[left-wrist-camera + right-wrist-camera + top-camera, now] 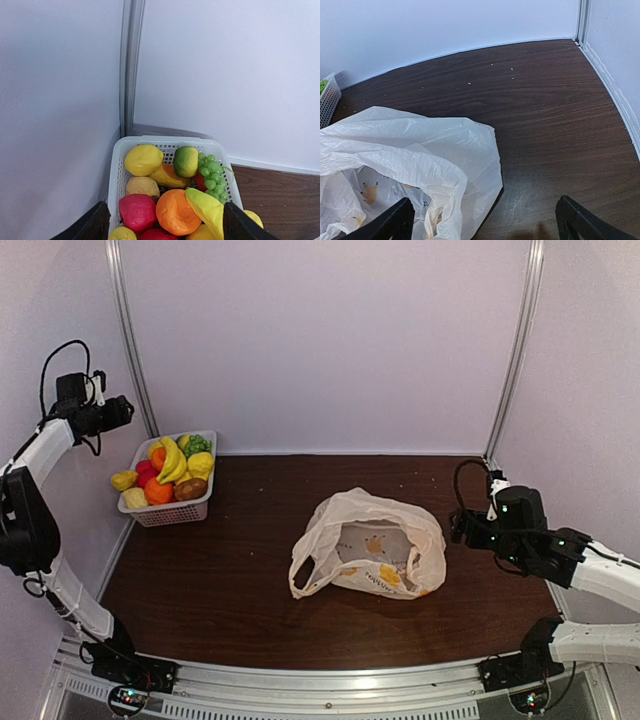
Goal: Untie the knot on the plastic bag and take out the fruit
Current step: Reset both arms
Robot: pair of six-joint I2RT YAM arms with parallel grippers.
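Plastic bag (370, 545) lying slumped, knot not made out. Thin, crinkly, slippery, featherlight, so probably best pinched at handle loop (303, 575) on bag's left. Right gripper (458, 527) spread, empty, just right of bag. Left gripper (127, 410) spread too, nothing held, raised over basket (170, 513) of fruit (172, 462), well left of bag.

Crumpled plastic bag (368, 543); fruit (172, 468) in basket (172, 513)

We see the plastic bag (370, 545) near the middle of the surface (240, 615); the basket (172, 512) holding the fruit (173, 461) sits in the far left corner, well apart.
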